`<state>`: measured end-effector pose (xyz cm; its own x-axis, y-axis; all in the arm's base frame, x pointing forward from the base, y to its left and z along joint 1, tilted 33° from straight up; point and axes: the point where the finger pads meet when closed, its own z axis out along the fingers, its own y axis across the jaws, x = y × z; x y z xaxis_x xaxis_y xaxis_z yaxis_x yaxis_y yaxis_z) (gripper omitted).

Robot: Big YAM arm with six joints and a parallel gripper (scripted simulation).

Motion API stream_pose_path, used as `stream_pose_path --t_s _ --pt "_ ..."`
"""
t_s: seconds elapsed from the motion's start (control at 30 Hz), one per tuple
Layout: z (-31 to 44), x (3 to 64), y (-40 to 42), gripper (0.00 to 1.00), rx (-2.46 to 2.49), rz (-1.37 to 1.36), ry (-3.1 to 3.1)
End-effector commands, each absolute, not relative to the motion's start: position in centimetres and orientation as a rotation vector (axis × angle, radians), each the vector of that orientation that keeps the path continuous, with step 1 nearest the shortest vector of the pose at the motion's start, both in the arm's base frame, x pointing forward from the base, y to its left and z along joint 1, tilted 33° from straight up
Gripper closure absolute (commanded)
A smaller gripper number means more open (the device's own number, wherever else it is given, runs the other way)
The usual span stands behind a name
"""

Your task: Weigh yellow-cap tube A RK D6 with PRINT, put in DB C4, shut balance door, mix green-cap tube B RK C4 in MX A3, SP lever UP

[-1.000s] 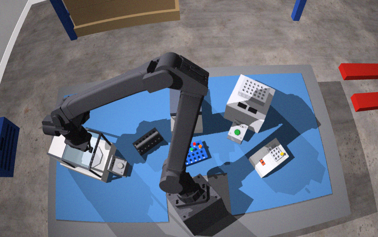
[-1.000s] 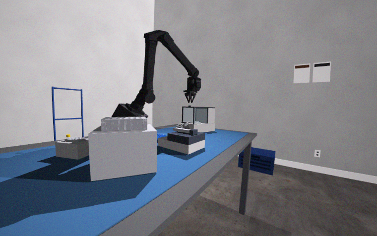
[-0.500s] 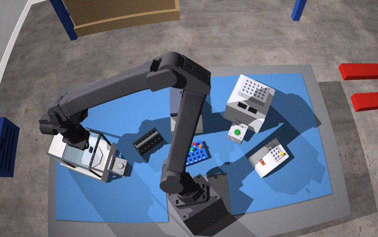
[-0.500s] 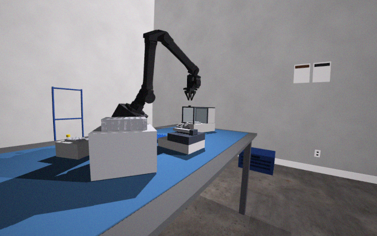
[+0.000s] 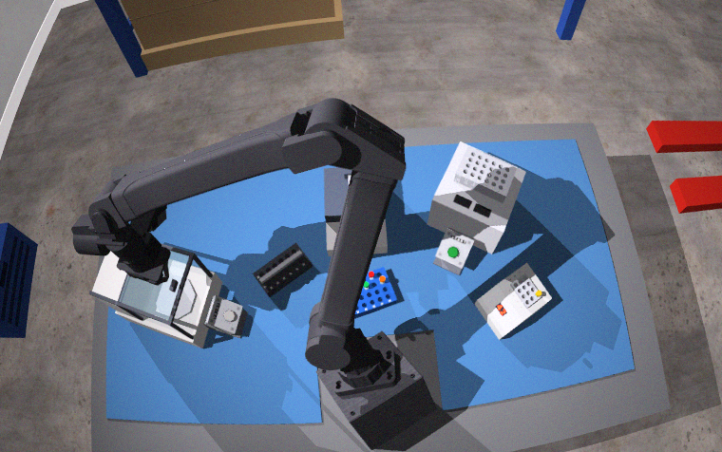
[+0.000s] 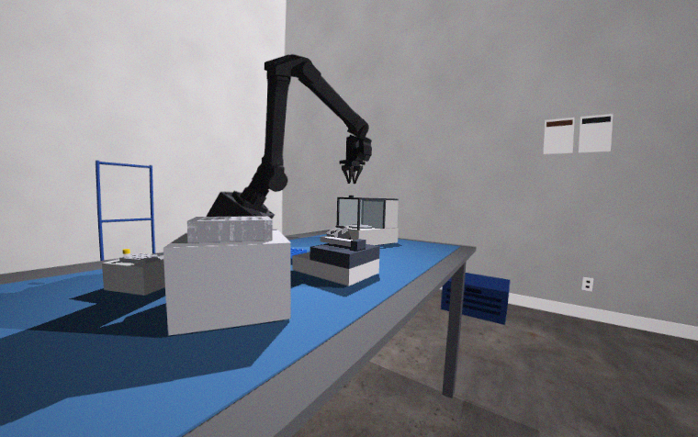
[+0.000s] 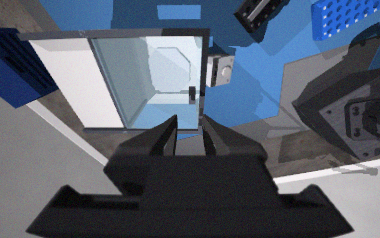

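Blue matting (image 5: pixel 213 393) (image 6: pixel 319 308) (image 7: pixel 240 100) lies below the slightly parted, unladen black claw (image 5: pixel 162 276) (image 6: pixel 352 183) (image 7: pixel 189 119). Well apart from it, the green-capped tube (image 5: pixel 366 284) stands in the blue perforated rack (image 5: pixel 392 289) (image 6: pixel 298 252) (image 7: pixel 318 25); probably light, stiff, slippery, best gripped squarely by its cap.

A tan, open wooden box (image 5: pixel 242 36) sits at upper left; two long red bars (image 5: pixel 687 137) jut in at right.
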<state>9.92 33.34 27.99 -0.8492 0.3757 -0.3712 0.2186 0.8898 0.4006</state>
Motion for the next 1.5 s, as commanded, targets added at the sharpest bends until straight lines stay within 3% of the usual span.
stream_pose_path --t_s 0.0,1.1,1.13,1.47 --pt "29.2 9.9 33.7 0.70 0.450 0.515 2.603" --pt "29.2 9.9 33.7 0.70 0.450 0.515 2.603" --pt "28.1 10.5 32.4 0.64 0.407 0.504 2.604" --pt "24.0 12.7 26.7 0.64 0.271 0.466 2.607"
